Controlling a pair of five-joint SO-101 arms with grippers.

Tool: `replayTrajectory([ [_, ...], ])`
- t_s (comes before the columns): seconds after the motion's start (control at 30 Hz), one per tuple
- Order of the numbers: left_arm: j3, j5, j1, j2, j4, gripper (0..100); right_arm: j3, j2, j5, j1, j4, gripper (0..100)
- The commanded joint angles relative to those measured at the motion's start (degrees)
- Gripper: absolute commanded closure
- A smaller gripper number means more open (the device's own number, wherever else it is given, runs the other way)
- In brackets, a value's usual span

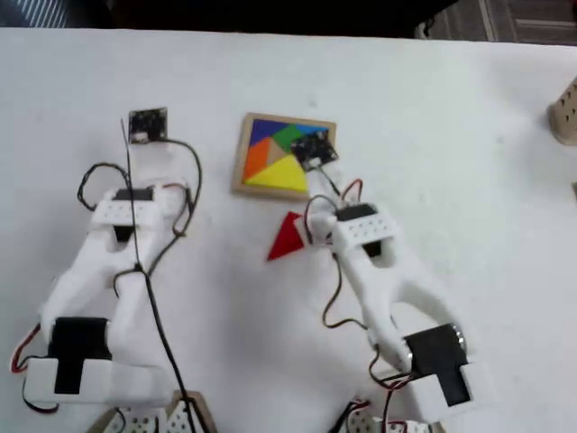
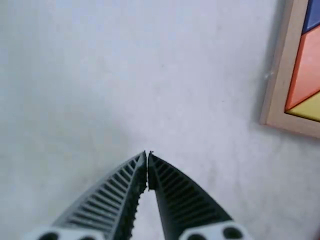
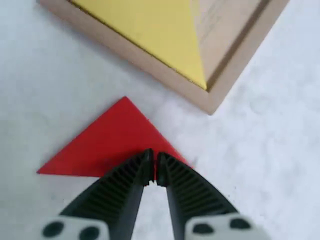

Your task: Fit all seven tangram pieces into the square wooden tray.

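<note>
The square wooden tray [image 1: 240,167] lies at the table's middle, holding blue, green, orange [image 1: 257,161] and yellow [image 1: 281,174] pieces. In the right wrist view a strip of bare tray floor [image 3: 235,25] shows beside the yellow piece [image 3: 150,30]. A red triangle [image 1: 287,237] lies flat on the table just in front of the tray. My right gripper [image 3: 152,160] is shut, its tips at the edge of the red triangle [image 3: 105,145]. My left gripper [image 2: 148,156] is shut over bare table, to the left of the tray [image 2: 280,80].
The left arm [image 1: 117,234] and right arm [image 1: 361,236] stretch from the near edge, with black cables [image 1: 162,307] trailing over the left one. A pale wooden object [image 1: 565,113] stands at the right edge. White tabletop spreads around the tray.
</note>
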Motion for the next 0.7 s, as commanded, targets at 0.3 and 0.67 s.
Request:
replayTrajectory([
  [0.3, -2.90, -2.37, -0.40, -0.22, -1.32, 98, -2.29, -0.48, 5.10, -0.75, 12.70, 97.9],
  [0.67, -2.81, -2.46, -0.22, -0.22, -1.41, 98, -2.29, -4.88, -2.64, 5.05, -5.93, 97.9],
])
